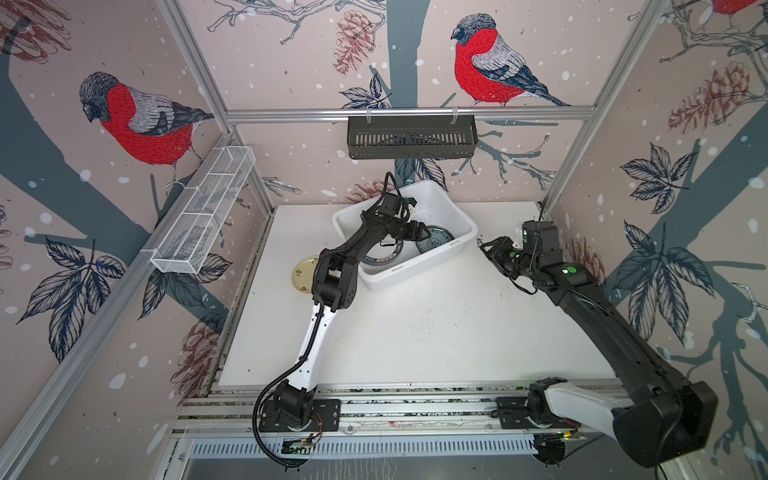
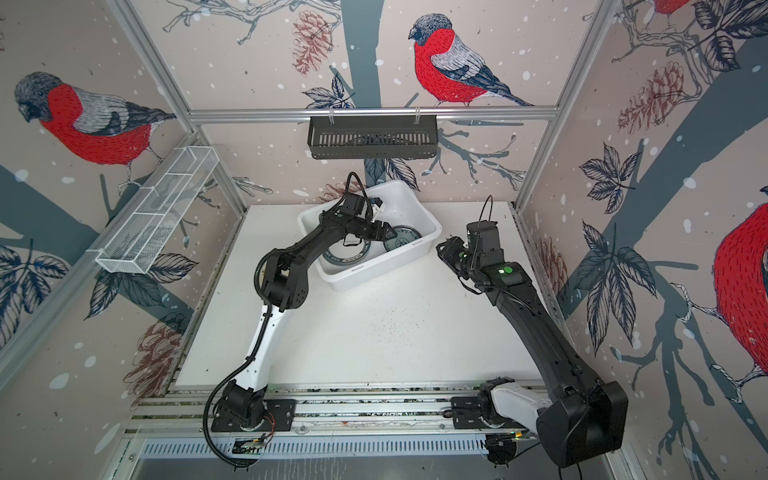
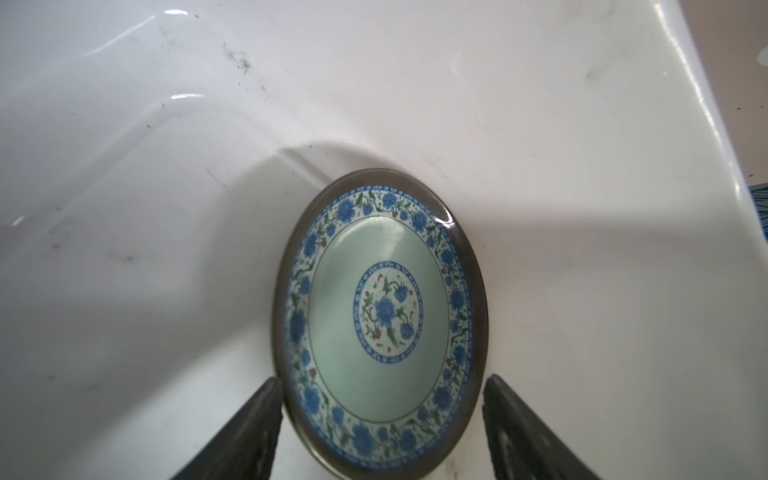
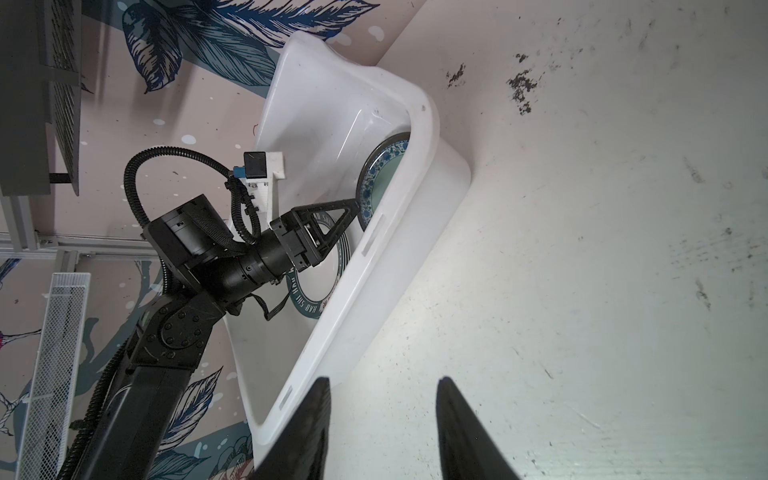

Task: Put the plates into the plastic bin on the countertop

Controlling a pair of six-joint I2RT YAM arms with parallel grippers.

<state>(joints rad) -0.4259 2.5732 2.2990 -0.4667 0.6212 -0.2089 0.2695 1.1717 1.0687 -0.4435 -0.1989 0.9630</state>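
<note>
Countertop [image 1: 415, 332]: 1 plate [image 1: 304, 272]; bin [image 1: 415, 271] holds 2 plates [image 1: 435, 240].

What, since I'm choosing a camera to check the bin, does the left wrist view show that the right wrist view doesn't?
Only the left wrist view: the teal plate's whole face, centre flower included. Only the right wrist view: the lettered plate, the left arm, the countertop, the wire basket, the black basket and the open, empty right pincer. Both: the teal plate inside the bin, with the left pincer open at it.
</note>
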